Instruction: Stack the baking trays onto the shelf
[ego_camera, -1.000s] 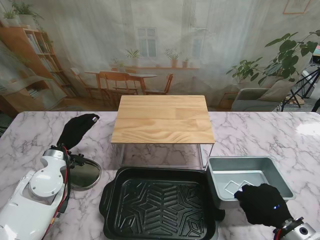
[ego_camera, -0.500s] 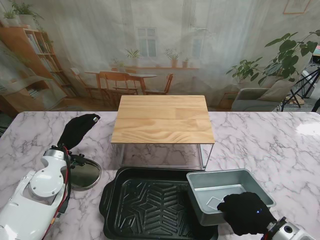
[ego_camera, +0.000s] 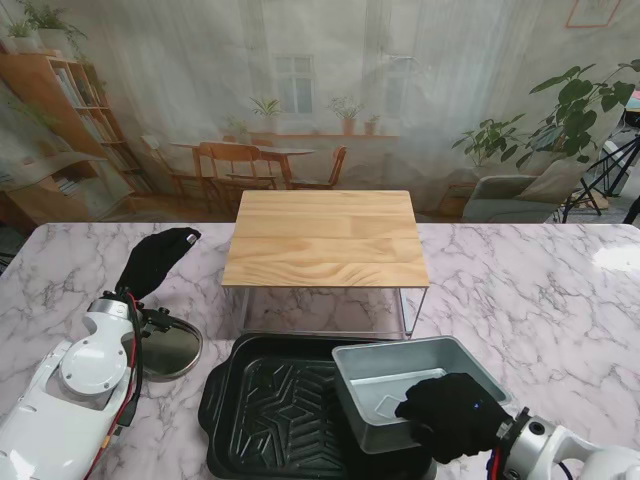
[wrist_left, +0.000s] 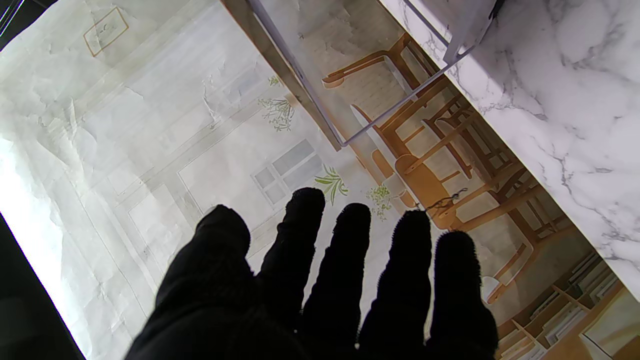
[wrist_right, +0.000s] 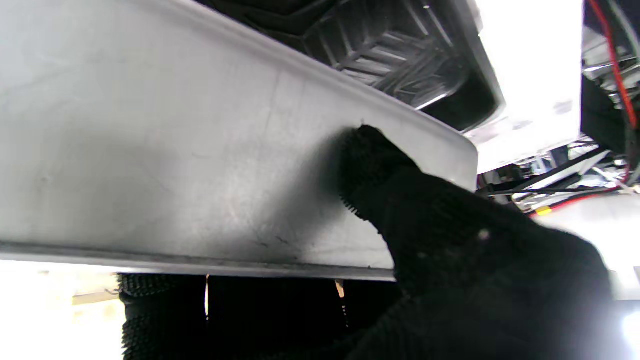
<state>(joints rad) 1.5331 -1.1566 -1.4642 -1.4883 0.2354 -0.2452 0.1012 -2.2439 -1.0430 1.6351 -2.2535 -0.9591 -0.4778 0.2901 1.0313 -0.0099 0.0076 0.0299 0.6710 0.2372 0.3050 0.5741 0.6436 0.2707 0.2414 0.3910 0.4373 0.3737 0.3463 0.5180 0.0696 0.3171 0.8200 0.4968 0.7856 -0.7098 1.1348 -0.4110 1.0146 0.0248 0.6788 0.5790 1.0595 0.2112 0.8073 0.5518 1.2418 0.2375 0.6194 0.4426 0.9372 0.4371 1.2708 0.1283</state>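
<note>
Stand view: the right hand (ego_camera: 450, 415), in a black knitted glove, grips the near wall of the grey metal tray (ego_camera: 415, 390), fingers reaching inside over the rim. This tray is a deep rectangular pan with smooth, matte walls and rounded corners; nothing lies in it beyond pale reflections on its floor. It sits tilted over the right part of the black tray (ego_camera: 285, 410), overlapping that tray's right edge; whether it rests on it or hangs clear cannot be told.

The black tray is wide and shallow, dark and glossy, with a raised geometric rib pattern pressed into its floor and a small handle tab at its left end. It lies flat on the white marble table (ego_camera: 530, 275), just nearer to me than the shelf (ego_camera: 325, 238). The shelf has a pale wooden plank top with visible grain, carried on thin metal wire legs; nothing rests on its top.

Left of the black tray lies a round, shiny dark lid (ego_camera: 170, 348), partly hidden by the left arm. The left hand (ego_camera: 155, 260) hovers over the marble with its gloved fingers spread and straight, holding nothing.

Right wrist view: the thumb (wrist_right: 370, 160) presses against the grey tray's brushed outer wall, with the remaining fingers hooked over the rim on the opposite side.
</note>
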